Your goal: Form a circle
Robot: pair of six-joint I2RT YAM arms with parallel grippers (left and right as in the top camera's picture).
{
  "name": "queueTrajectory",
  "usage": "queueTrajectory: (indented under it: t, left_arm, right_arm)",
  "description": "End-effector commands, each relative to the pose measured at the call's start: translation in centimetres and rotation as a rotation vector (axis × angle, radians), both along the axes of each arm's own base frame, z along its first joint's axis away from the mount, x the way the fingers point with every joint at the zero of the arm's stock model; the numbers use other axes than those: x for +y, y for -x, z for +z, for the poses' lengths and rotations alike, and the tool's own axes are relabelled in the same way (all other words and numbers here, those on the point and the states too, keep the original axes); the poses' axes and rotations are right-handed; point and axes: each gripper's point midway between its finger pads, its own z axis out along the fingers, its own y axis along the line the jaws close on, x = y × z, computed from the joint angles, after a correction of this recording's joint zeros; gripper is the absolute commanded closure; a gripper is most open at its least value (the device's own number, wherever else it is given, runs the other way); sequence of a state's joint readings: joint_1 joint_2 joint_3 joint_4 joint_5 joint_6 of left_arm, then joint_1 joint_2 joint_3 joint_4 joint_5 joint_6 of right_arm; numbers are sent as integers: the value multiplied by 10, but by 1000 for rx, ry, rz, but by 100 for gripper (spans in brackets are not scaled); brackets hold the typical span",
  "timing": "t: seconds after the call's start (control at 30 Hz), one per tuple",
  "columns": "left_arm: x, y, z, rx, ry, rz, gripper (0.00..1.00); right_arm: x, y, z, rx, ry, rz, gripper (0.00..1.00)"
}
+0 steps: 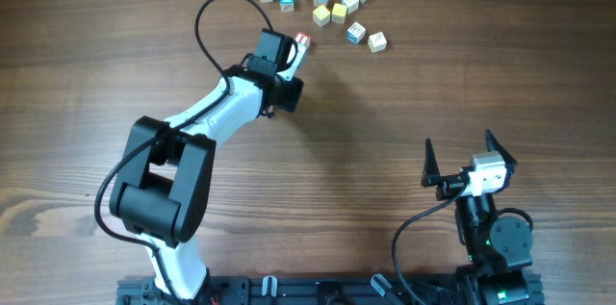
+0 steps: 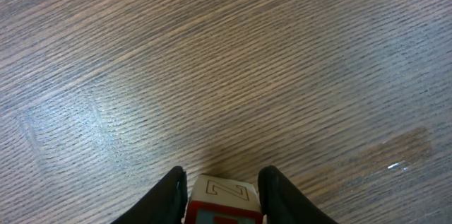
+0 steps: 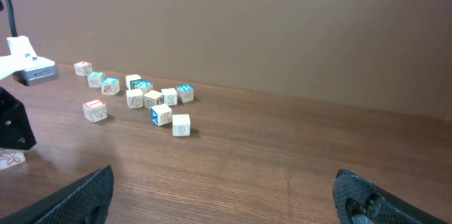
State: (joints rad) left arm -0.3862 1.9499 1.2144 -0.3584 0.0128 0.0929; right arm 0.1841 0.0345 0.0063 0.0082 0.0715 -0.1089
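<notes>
A dark wood-grain bench (image 1: 385, 103) carries everything. At its far side the letter cubes (image 1: 339, 12) lie in a loose clump with a few stragglers, and no circle reads yet. The left fingers (image 2: 173, 196) pinch a red-framed cube (image 2: 224, 199) over bare wood, no gap showing on either side. The right gripper (image 1: 460, 148) rests near the front, its fingers spread wide and empty. The hold looks to be at the very tips, so the cube may twist or slip. A red-topped cube (image 1: 302, 40) just beside the left arm (image 1: 221, 103) could get knocked if the arm swings.
</notes>
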Motion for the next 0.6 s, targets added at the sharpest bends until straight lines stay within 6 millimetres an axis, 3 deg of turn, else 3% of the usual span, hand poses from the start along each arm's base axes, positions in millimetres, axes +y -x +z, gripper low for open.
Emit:
queueTrajectory:
  t: [0.0,0.1,0.33,0.47,0.57]
  left_arm:
    - [1,-2,10,-28,-3,6,65]
    - [13,-7,11,-48,-45,85,62]
    - [12,-10,13,-60,-38,85,51]
    - [12,-9,13,-59,-39,85,61]
    - [12,-8,12,-53,-41,84,62]
  right_arm:
    - [0,0,2,-9,-6,3,0]
    - [0,0,2,-9,-6,3,0]
    - [0,0,2,-9,-6,3,0]
    - [0,0,2,-9,-6,3,0]
    - [0,0,2,-9,-6,3,0]
